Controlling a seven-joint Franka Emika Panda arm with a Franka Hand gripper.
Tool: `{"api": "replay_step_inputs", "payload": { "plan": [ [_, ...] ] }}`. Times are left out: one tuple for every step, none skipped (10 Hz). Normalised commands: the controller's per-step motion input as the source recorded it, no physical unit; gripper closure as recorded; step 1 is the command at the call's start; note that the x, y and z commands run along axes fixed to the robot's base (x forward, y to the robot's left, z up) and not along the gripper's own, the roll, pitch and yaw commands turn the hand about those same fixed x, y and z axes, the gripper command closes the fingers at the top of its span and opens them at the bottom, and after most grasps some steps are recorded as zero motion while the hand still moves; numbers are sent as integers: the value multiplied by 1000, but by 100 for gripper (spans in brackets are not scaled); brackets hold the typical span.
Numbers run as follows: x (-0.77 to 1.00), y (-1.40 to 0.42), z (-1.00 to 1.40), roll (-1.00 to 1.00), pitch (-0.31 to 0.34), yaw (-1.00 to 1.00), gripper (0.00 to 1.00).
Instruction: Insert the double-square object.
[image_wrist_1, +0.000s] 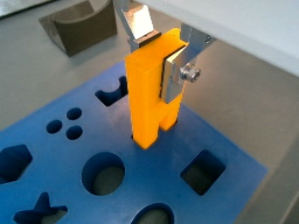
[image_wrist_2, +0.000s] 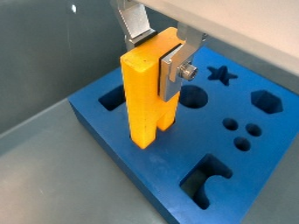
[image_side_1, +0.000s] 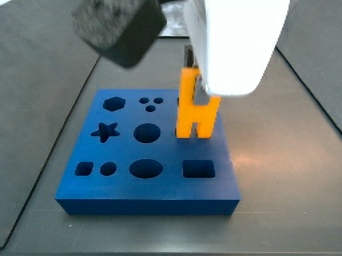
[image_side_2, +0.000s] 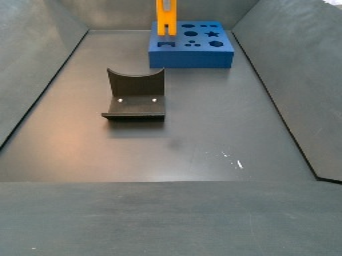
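The double-square object (image_wrist_1: 155, 92) is a tall yellow-orange bar, held upright with its two square prongs pointing down. My gripper (image_wrist_1: 159, 54) is shut on its upper end, one silver finger (image_wrist_1: 177, 72) on each flat side. It shows the same way in a wrist view (image_wrist_2: 149, 96), held by the gripper (image_wrist_2: 158, 51). The prongs hang close over the top of the blue block (image_wrist_1: 47, 149), (image_wrist_2: 251, 175); I cannot tell whether they touch it. In a side view the bar (image_side_1: 197, 108) is at the block's (image_side_1: 154, 195) far right part, under the white hand (image_side_1: 238, 45).
The blue block has several shaped holes: a round hole (image_wrist_1: 103, 172), a square hole (image_wrist_1: 201, 171), a star (image_wrist_2: 221, 75). A dark grey curved block (image_side_2: 134, 97) stands apart on the grey floor, also in a wrist view (image_wrist_1: 82, 31). Grey walls enclose the floor.
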Motion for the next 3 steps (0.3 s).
{"api": "replay_step_inputs", "payload": {
  "plan": [
    [-143,0,-426,23,0,117,100],
    [0,0,0,-14,-10,0,100],
    [0,0,0,0,0,0,100]
  ]
}}
